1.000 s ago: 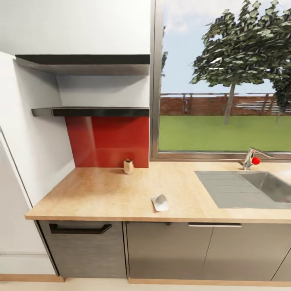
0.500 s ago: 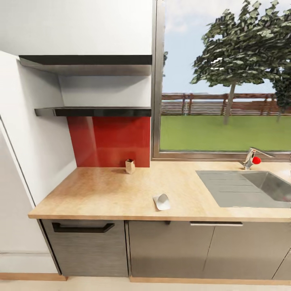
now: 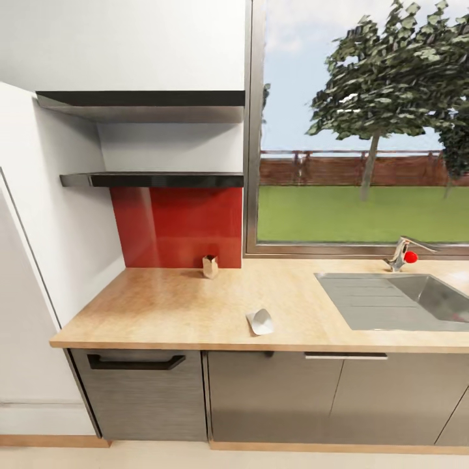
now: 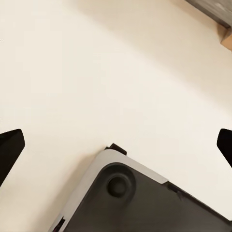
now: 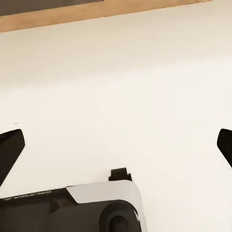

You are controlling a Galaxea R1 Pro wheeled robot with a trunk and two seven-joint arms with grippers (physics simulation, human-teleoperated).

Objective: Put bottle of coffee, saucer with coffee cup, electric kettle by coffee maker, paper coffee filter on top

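- Head view: a wooden countertop (image 3: 163, 306) runs below a red backsplash (image 3: 176, 225) and two dark kitchen shelves (image 3: 156, 179), with a window (image 3: 365, 130) and a sink (image 3: 417, 299) with its tap (image 3: 404, 253) at the right. A small white folded thing, probably the paper coffee filter (image 3: 260, 321), lies near the counter's front edge. A small tan bottle-like thing (image 3: 210, 266) stands at the back against the backsplash; whether it is the bottle of coffee is too small to tell. What can be seen of the shelves from this low angle looks bare
- Left wrist view: the left gripper (image 4: 116, 145) points down at pale floor (image 4: 96, 72), above a corner of the robot's grey and black base (image 4: 145, 203). Its two dark fingertips (image 4: 9, 150) sit at opposite edges of the picture, spread wide and grasping nothing
- Right wrist view: the right gripper (image 5: 116, 145) likewise hangs over the floor beside the base, fingers splayed and empty, with the cabinet's wooden plinth (image 5: 96, 14) across the far edge
- Judgement: the robot has just backed slightly away from the counter, no object in hand. Next it needs to reach over the counter, raise an arm, and locate the coffee maker
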